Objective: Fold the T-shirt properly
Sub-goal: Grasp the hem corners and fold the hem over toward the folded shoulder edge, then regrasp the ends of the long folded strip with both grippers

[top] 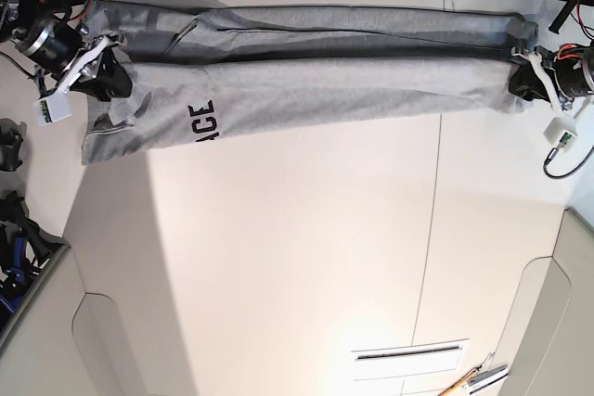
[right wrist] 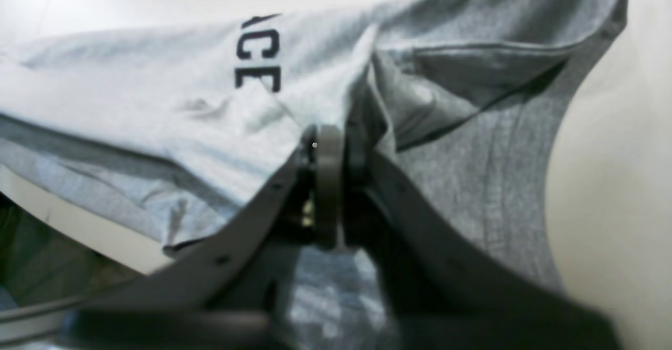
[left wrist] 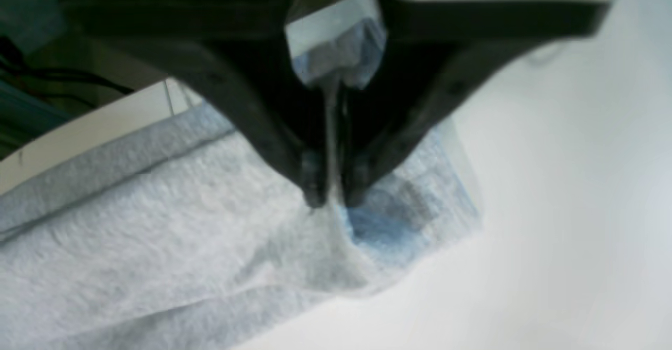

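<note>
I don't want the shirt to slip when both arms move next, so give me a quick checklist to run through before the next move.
1. Left gripper shut on the T-shirt: ok, fabric is pinched between the closed tips.
2. Right gripper shut on the shirt: ok, cloth bunches around its closed tips.
3. Shirt stretched between the arms: ok, it runs as a long band across the table's far edge.
4. Fold even: not ok, the band is wider at the end near the black lettering.
5. Layers caught in each grip: cannot tell.
</note>
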